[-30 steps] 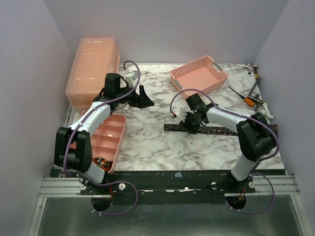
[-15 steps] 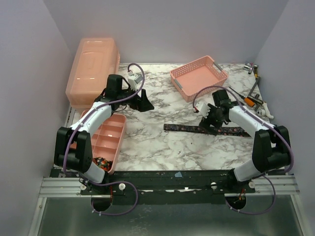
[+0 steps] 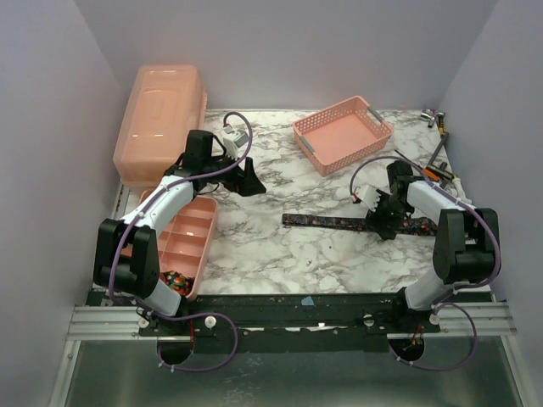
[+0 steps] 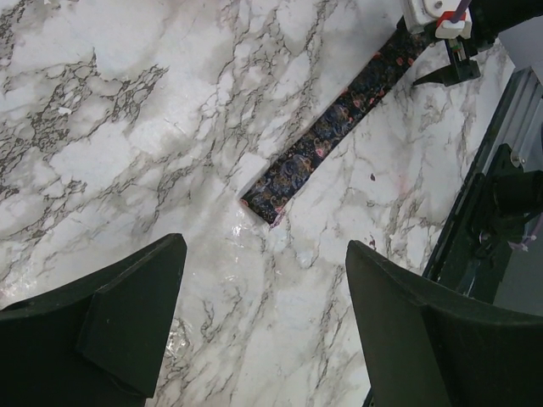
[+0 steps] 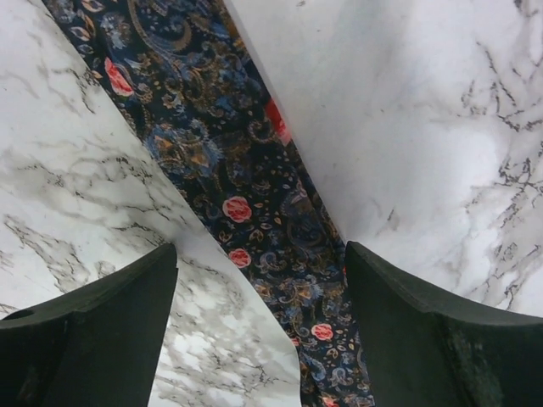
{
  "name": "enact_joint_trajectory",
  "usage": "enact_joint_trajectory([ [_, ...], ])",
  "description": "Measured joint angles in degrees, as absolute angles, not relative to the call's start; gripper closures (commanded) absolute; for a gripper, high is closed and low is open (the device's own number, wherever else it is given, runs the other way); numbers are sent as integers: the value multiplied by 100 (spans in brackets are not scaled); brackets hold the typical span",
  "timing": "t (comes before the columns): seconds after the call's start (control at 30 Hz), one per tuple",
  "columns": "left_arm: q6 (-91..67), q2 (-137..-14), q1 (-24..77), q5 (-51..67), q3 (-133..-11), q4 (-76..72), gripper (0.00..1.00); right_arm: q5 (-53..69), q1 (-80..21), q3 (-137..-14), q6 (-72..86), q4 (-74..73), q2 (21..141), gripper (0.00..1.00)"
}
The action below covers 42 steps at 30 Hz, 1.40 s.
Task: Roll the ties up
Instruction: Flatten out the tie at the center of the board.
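Right gripper (image 5: 260,254) hovers, jaws apart, paisley tie (image 5: 195,144) directly beneath: best drop straight and pinch squarely across its width.

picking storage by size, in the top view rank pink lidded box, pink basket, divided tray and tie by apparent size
1. pink lidded box
2. pink basket and divided tray look alike; the left arm covers part of the tray, so unranked
3. tie, long but narrow

A dark navy tie (image 3: 327,222) with red flowers lies flat, unrolled, on the marble table (image 3: 254,246).
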State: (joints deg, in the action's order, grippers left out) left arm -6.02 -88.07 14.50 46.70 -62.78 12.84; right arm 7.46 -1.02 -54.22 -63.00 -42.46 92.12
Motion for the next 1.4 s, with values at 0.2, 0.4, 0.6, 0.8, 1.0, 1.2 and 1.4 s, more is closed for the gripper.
enact_joint_trajectory([
  [0.2, -550, -8814, 1450, 4711, -6278, 1299, 30, 709, -106, -5284, -6576, -4202, 9205, 50],
  [0.4, -585, -8818, 1450, 4711, -6276, 1286, 27, 705, -106, -5175, -6689, -4108, 9098, 24],
  [0.6, -794, -8818, 1470, 4709, -6034, 1096, 25, 768, -106, -5586, -6248, -4265, 9131, 11],
  [0.8, -1166, -8803, 1592, 4663, -5614, 913, 21, 1577, -106, -7334, -5059, -4545, 9094, 0],
  [1.0, -1354, -8912, 1990, 4491, -5557, 858, 27, 2193, -23, -8355, -2982, -4213, 9216, 0],
  [1.2, -2060, -9758, 2250, 4482, -5577, 386, 37, 3594, 392, -8971, -1719, -4313, 10158, 2],
  [1.4, -2626, -10287, 2257, 4477, -5575, -16, 48, 4407, 167, -7603, -878, -4392, 10108, 30],
])
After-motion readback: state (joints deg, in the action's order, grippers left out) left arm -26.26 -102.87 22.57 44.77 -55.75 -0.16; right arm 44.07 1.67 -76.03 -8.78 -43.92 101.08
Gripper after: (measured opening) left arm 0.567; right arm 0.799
